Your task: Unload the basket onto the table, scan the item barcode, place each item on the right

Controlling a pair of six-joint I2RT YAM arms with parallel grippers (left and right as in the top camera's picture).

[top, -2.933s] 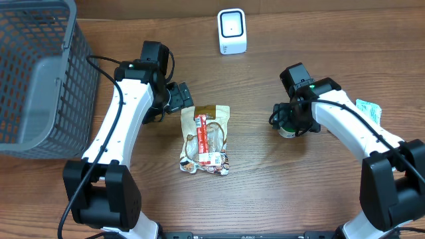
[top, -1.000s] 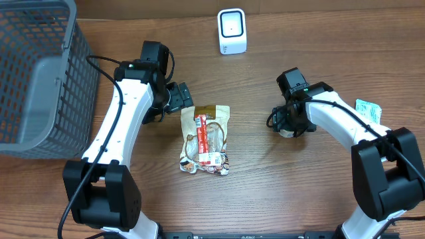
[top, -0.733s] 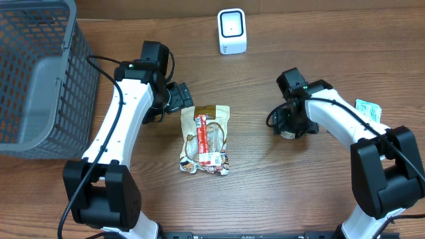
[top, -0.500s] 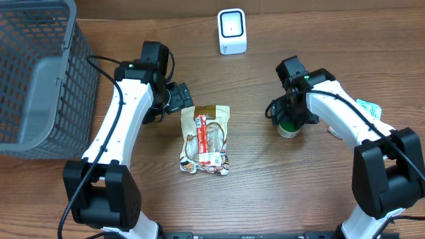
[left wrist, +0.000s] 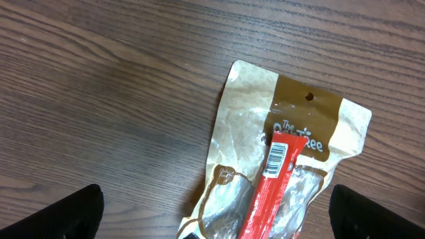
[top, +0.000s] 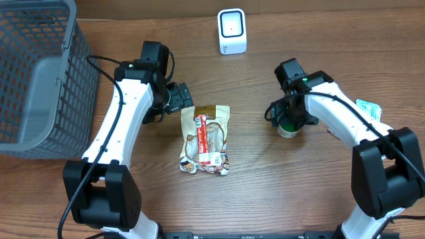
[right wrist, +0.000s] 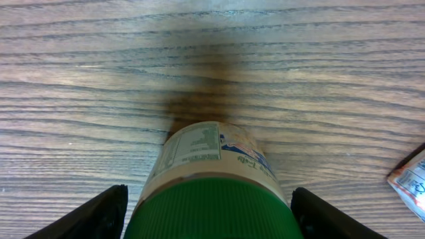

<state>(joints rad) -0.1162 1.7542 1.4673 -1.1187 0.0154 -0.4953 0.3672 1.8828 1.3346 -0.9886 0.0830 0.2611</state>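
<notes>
A jar [top: 289, 129] with a green ribbed cap [right wrist: 209, 209] and a printed label stands upright on the table right of centre. My right gripper [top: 289, 118] hangs over it, open, one finger on each side of the cap [right wrist: 86, 216] and a thin strip of wood showing between finger and jar. A tan snack pouch [top: 206, 139] with a red bar on it lies flat at the centre. My left gripper [top: 179, 98] hovers just beyond its top edge, open wide and holding nothing [left wrist: 216, 219]. The white scanner [top: 232, 31] stands at the back.
A grey wire basket [top: 33, 79] fills the left side. A small printed packet [top: 368, 109] lies at the right edge, beside my right arm, and its corner shows in the right wrist view [right wrist: 412, 182].
The right gripper has shifted slightly toward the back and its jaws are about as wide as before. The jar is still standing upright. The left arm and pouch have not moved.
</notes>
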